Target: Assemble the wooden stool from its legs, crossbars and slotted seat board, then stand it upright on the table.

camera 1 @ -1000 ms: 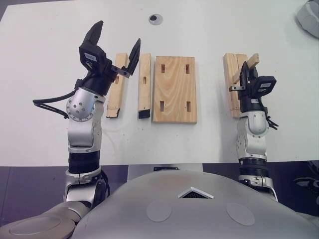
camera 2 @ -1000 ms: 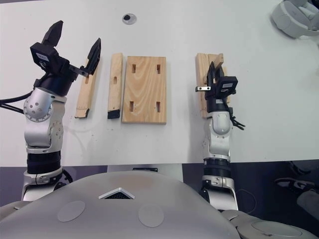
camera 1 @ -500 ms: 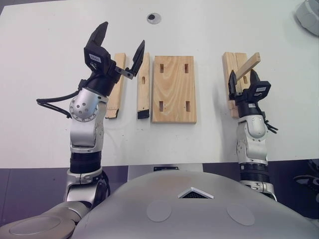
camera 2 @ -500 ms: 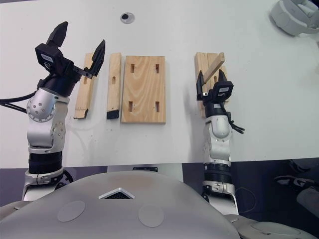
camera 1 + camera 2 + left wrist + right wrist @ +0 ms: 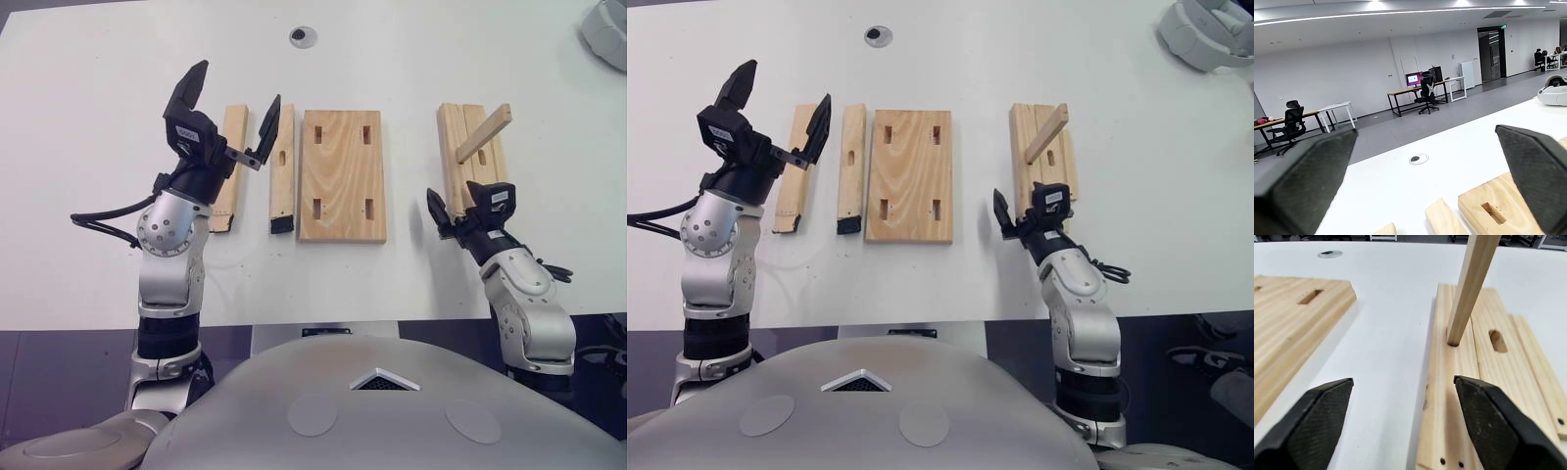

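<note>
Where the head cameras look down, the flat, pale-grained seat board (image 5: 342,174) with 4 slots lies on the white table (image 5: 78,147), long axis running away from the robot. The left gripper (image 5: 237,84) hangs spread wide above 2 slim legs (image 5: 284,162) just left of the board. From the right wrist, the right gripper (image 5: 1403,379), likewise wide, faces a square crossbar (image 5: 1471,284) tilting up off side-by-side planks (image 5: 1484,382).

Seat board (image 5: 342,174) between leg pairs (image 5: 284,186)
</note>
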